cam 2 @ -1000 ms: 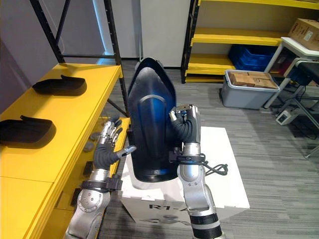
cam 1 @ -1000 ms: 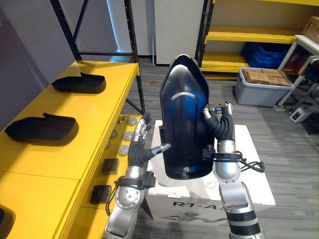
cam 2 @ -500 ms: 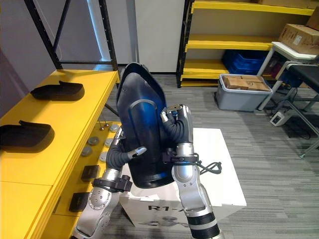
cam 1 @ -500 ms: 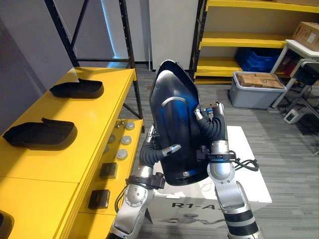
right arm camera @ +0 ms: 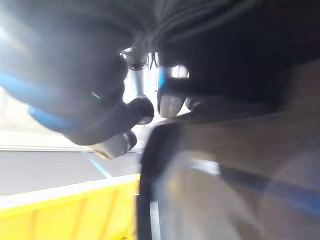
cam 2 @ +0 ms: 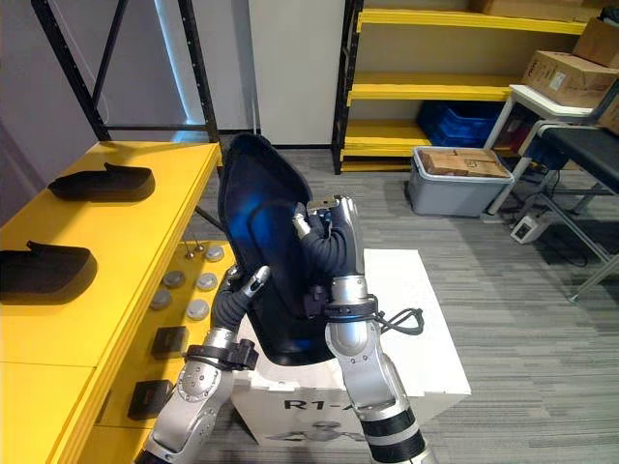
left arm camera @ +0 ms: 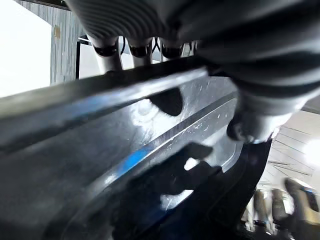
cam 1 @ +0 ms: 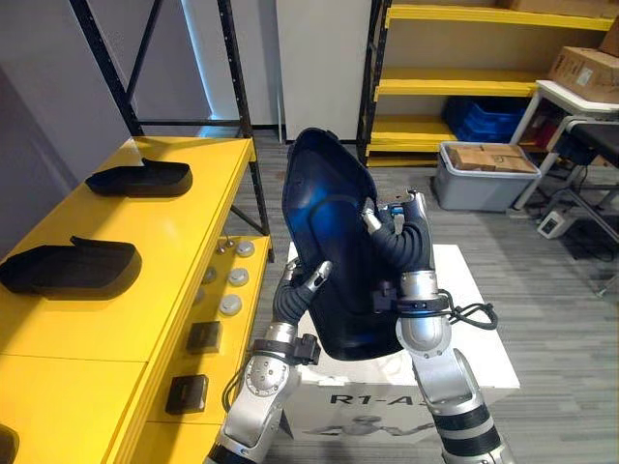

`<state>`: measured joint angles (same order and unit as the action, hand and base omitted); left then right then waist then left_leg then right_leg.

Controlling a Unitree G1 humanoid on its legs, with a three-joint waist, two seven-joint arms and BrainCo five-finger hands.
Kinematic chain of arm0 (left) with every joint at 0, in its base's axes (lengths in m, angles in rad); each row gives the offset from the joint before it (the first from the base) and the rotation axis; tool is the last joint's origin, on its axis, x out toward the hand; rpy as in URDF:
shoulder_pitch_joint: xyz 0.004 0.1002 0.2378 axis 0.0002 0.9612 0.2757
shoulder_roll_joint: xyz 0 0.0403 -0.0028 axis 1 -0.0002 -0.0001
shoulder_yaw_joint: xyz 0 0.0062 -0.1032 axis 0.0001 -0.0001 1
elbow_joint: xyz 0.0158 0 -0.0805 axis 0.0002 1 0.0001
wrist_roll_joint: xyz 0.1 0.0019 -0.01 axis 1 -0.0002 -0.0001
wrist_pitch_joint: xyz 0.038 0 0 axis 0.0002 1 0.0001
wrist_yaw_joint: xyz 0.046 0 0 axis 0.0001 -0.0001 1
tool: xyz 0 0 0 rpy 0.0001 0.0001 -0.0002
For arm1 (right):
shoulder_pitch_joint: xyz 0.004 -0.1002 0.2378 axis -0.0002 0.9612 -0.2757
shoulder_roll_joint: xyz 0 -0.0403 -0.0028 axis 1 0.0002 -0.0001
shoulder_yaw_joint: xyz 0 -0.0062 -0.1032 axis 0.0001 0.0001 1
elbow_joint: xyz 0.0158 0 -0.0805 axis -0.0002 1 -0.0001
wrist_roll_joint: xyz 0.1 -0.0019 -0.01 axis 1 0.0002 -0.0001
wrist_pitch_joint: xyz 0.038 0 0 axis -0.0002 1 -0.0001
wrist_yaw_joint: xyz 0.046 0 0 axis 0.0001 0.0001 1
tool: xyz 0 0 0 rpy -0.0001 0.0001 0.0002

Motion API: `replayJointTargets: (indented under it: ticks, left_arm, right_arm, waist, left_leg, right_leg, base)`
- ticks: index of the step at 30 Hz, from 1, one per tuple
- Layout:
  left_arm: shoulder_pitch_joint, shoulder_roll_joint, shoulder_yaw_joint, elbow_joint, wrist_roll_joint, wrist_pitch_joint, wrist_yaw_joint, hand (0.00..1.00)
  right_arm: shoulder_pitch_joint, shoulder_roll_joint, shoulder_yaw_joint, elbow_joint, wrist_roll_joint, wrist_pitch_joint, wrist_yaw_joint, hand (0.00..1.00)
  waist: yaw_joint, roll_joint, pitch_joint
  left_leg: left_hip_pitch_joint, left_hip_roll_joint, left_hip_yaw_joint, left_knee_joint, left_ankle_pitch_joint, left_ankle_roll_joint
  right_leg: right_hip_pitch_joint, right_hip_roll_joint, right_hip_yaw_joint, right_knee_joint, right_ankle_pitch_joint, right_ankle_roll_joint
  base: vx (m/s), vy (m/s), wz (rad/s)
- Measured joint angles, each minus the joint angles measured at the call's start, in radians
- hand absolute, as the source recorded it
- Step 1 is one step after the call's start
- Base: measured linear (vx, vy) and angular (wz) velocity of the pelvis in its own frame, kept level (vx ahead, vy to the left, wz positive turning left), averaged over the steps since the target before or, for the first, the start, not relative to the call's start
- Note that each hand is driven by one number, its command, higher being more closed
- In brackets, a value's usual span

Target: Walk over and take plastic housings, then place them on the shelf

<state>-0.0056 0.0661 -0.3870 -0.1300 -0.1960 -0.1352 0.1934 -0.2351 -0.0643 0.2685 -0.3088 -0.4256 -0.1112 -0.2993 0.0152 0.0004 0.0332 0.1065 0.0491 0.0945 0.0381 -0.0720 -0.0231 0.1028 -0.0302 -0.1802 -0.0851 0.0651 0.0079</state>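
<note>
- A white box (cam 1: 476,319) stands on the floor nearest the robot, below the two arms.
- The left robot hand (cam 1: 315,277) pinches the left edge of the held plastic housing (cam 1: 334,242). Its thumb lies on the near face and its fingers reach behind the edge.
- The right robot hand (cam 1: 395,220) sits higher, on the housing's right side, with its fingers curled against the shell.
- The held plastic housing is large, dark and glossy. It stands upright above the white box with its narrow end up, leaning a little left.
- On the left runs a yellow shelf (cam 1: 184,242). A lower ledge on it carries black blocks (cam 1: 203,336) and round silver discs (cam 1: 230,304).
- Two more dark housings lie flat on the shelf, one near (cam 1: 73,268) and one farther back (cam 1: 138,178), well apart.
- Far right, a grey bin (cam 1: 484,179) sits on the floor before a yellow rack (cam 1: 455,82).
</note>
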Motion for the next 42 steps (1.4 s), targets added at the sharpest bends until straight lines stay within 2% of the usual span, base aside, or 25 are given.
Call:
replayJointTargets:
  ticks: [6,9,13,16,18,21,25,28,31,32,35,40,42]
  left_arm:
    - [0.0,0.0,0.043,-0.002,0.007,0.001,-0.006,1.0]
    - [0.003,-0.003,0.087,-0.02,0.042,0.0,-0.023,1.0]
    - [0.029,-0.007,0.181,-0.063,0.082,-0.007,-0.032,1.0]
    - [0.066,-0.01,0.262,-0.072,0.103,-0.007,-0.032,1.0]
    - [0.104,-0.012,0.308,-0.079,0.112,-0.007,-0.03,1.0]
    - [0.15,-0.017,0.364,-0.1,0.144,-0.008,-0.028,1.0]
    - [0.203,-0.019,0.437,-0.145,0.171,-0.008,-0.023,1.0]
    - [0.248,-0.02,0.478,-0.183,0.189,-0.012,-0.025,1.0]
    - [0.297,-0.025,0.503,-0.203,0.191,-0.017,-0.029,1.0]
    - [0.315,-0.029,0.521,-0.204,0.191,-0.02,-0.038,1.0]
    - [0.339,-0.041,0.538,-0.204,0.19,-0.022,-0.049,1.0]
    - [0.373,-0.06,0.525,-0.207,0.188,-0.03,-0.07,1.0]
    - [0.382,-0.064,0.507,-0.221,0.188,-0.03,-0.074,1.0]
  right_arm:
    - [0.0,-0.008,-0.024,0.0,0.109,-0.033,0.036,0.0]
    - [0.006,-0.016,-0.086,-0.002,0.198,-0.038,0.064,0.0]
    - [0.039,-0.031,-0.243,-0.076,0.344,-0.059,0.091,0.0]
    - [0.048,-0.055,-0.391,-0.11,0.441,-0.089,0.103,0.0]
    - [0.052,-0.059,-0.518,-0.111,0.559,-0.127,0.105,0.0]
    - [0.112,-0.059,-0.655,-0.11,0.65,-0.158,0.104,0.0]
    - [0.219,-0.059,-0.748,-0.05,0.718,-0.176,0.104,0.0]
    - [0.322,-0.06,-0.777,0.1,0.715,-0.171,0.112,0.0]
    - [0.445,-0.06,-0.779,0.291,0.662,-0.108,0.147,0.0]
    - [0.476,-0.06,-0.78,0.39,0.611,-0.077,0.176,0.0]
    - [0.51,-0.058,-0.78,0.545,0.57,-0.04,0.216,0.0]
    - [0.548,-0.026,-0.779,0.777,0.555,-0.016,0.249,0.0]
    - [0.565,0.012,-0.775,0.846,0.555,-0.003,0.258,0.0]
  waist:
    - [0.0,0.0,0.0]
    - [0.001,0.0,0.0]
    - [0.001,-0.001,0.001]
    - [-0.003,-0.002,0.001]
    - [-0.002,-0.002,0.002]
    - [-0.002,-0.004,0.003]
    - [-0.015,-0.005,0.004]
    - [-0.027,-0.006,0.005]
    - [-0.03,-0.006,0.005]
    - [-0.034,-0.006,0.005]
    - [-0.037,-0.005,0.006]
    - [-0.035,-0.004,0.006]
    - [-0.034,-0.004,0.006]
  left_leg:
    - [0.002,0.001,0.005,0.0,0.0,0.0]
    - [0.002,0.001,0.006,-0.002,0.0,0.0]
    - [0.003,0.003,0.012,-0.007,0.0,0.0]
    - [0.004,0.004,0.017,-0.012,0.0,0.0]
    - [0.004,0.004,0.022,-0.015,0.0,0.0]
    - [0.001,0.005,0.023,-0.018,0.0,0.0]
    - [0.0,0.005,0.033,-0.023,0.0,0.0]
    - [-0.008,0.005,0.038,-0.023,-0.001,0.001]
    - [-0.015,0.005,0.038,-0.023,-0.002,0.001]
    - [-0.016,0.005,0.038,-0.024,-0.002,0.0]
    - [-0.016,0.005,0.039,-0.023,-0.005,0.0]
    - [-0.016,0.006,0.04,-0.023,-0.01,-0.001]
    - [-0.014,0.007,0.04,-0.022,-0.012,-0.002]
  right_leg:
    - [0.0,0.0,0.003,0.0,0.001,0.0]
    - [0.0,0.0,0.004,0.0,0.001,0.0]
    - [-0.005,0.001,0.009,0.0,0.001,0.0]
    - [-0.009,0.001,0.015,0.0,0.001,0.0]
    - [-0.013,0.002,0.02,0.0,0.001,0.001]
    - [-0.017,0.002,0.022,0.0,0.0,0.001]
    - [-0.025,0.002,0.03,0.0,0.0,0.001]
    - [-0.036,0.001,0.034,0.0,0.0,0.002]
    - [-0.043,0.002,0.034,0.0,-0.001,0.002]
    - [-0.044,0.002,0.034,0.0,-0.001,0.003]
    - [-0.044,0.002,0.035,0.0,-0.003,0.005]
    - [-0.042,0.001,0.036,0.0,-0.006,0.008]
    - [-0.039,0.001,0.035,0.004,-0.01,0.011]
  base:
    - [0.0,0.0,0.0]
    - [0.0,0.0,0.0]
    - [0.0,0.01,-0.04]
    - [0.0,0.011,-0.05]
    - [0.0,0.012,-0.06]
    - [0.0,0.004,-0.01]
    - [-0.01,0.013,-0.06]
    - [-0.01,0.006,-0.04]
    - [0.0,0.0,0.0]
    - [0.0,0.0,0.0]
    - [0.0,0.0,0.0]
    - [0.0,0.0,0.0]
    - [0.0,0.0,0.0]
